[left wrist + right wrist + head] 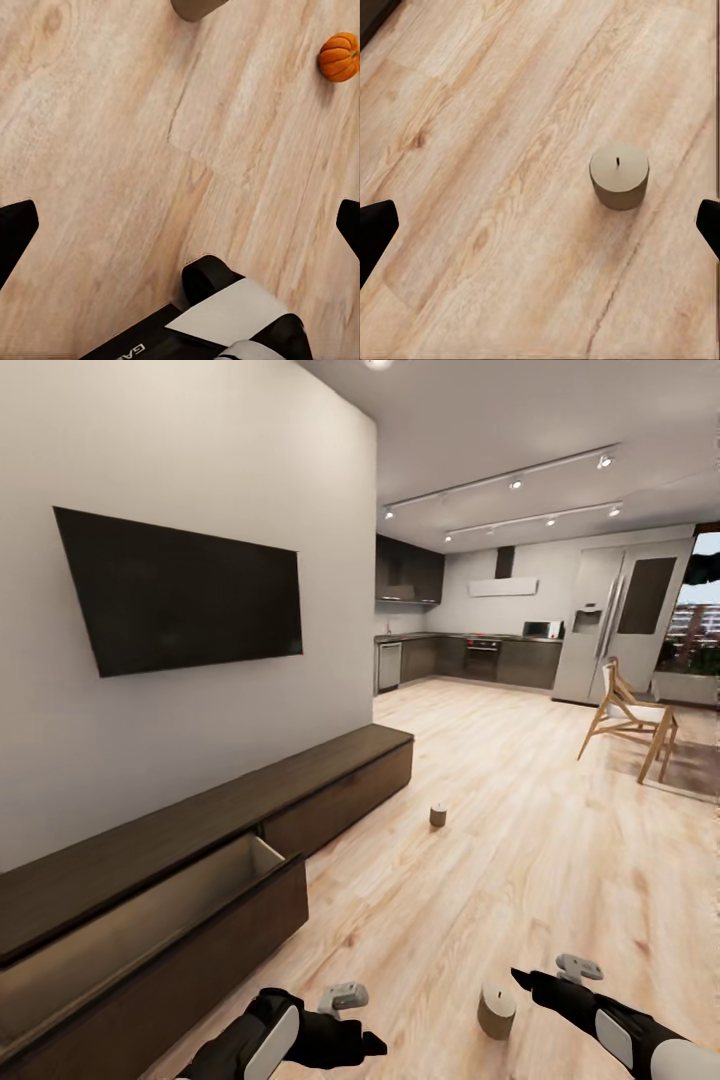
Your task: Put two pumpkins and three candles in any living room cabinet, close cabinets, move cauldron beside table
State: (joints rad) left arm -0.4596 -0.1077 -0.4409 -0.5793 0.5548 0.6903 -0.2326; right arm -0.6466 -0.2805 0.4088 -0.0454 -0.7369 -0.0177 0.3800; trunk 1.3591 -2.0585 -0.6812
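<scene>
1. Nearest the head camera: left hand [345,1000] and right hand [560,972], both low over the floor [520,840], both spread wide and empty, as seen in the wrist views.
2. Near candle [496,1011] is seen standing on the floor just beside the right hand, between its open fingers in the right wrist view [619,176], ungrasped.
3. A second candle [438,815] stands farther off, near the cabinet [200,830].
4. One cabinet drawer [130,930] is pulled open; nothing is visible inside it.
5. One pumpkin [339,57] lies on the floor, seen in the left wrist view.
6. Count visible: two candles, one pumpkin, one cabinet.
7. Progress judged early: nothing visibly stored; drawer closing and cauldron placement remain.
</scene>
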